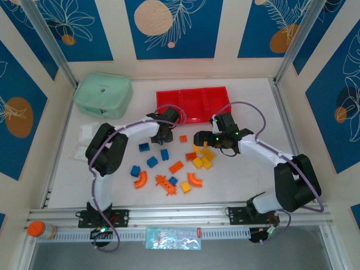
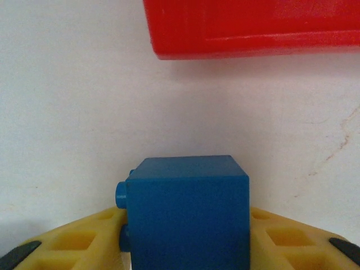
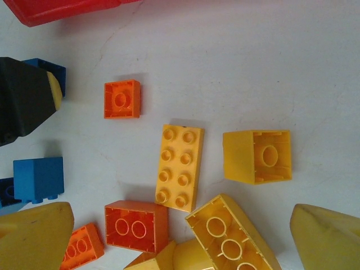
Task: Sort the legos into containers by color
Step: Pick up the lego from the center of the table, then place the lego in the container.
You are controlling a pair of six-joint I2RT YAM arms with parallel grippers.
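My left gripper (image 1: 164, 134) is just in front of the red containers (image 1: 194, 102), and its yellow fingers (image 2: 84, 239) press both sides of a blue lego (image 2: 188, 208) on the table. The container's red wall (image 2: 253, 25) lies ahead of it. My right gripper (image 1: 205, 140) hovers open over a cluster of yellow legos (image 1: 202, 162). In the right wrist view a flat yellow lego (image 3: 179, 167), a yellow cube (image 3: 257, 156) and an upturned orange lego (image 3: 136, 226) lie between its spread fingers (image 3: 323, 236). Blue legos (image 1: 152, 162), orange arches (image 1: 140, 179) and a toothed piece (image 1: 165, 184) are scattered nearer the arm bases.
A mint-green zip pouch (image 1: 103, 95) sits at the back left, with a white sheet (image 1: 84, 138) in front of it. A small orange lego (image 3: 122, 99) lies between the two grippers. The metal rail (image 1: 180, 215) runs along the near edge.
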